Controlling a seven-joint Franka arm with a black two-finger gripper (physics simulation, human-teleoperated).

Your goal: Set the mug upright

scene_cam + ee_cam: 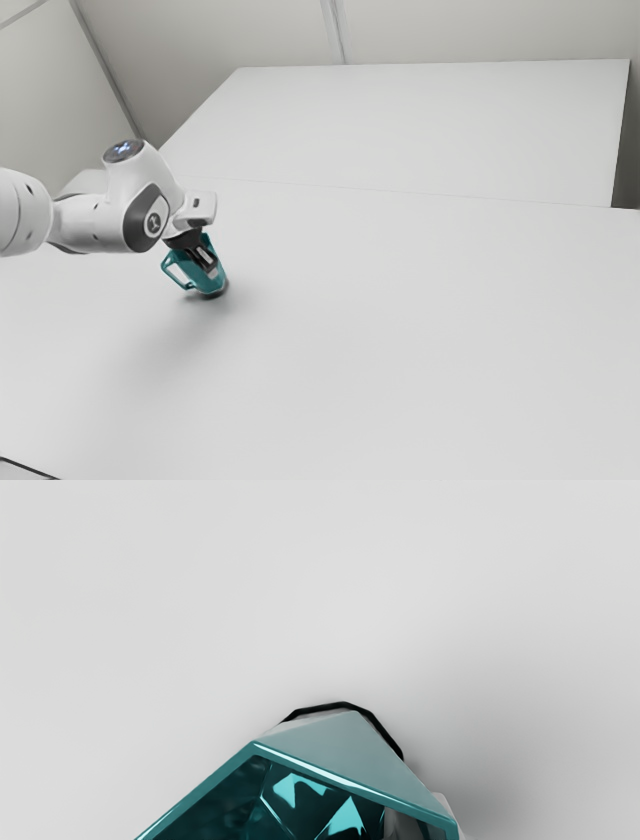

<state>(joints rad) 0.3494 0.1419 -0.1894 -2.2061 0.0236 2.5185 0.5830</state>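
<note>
Pincer (210, 268) found grasping the mug (203, 285) by its wall. Mug sits beneath the pincer, leaning, base low at the table (400, 320). Recommended: firm grip, slow levelling turn, release only once the base bears flat.

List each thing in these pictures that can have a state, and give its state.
Mug: roughly upright, mouth up; whether its base sits flat, I cannot tell.
Gripper: lowered to the mug; shut on its wall.
Arm: bent, reaching in from the exterior view's left.
Arm's display: lit blue.
</note>
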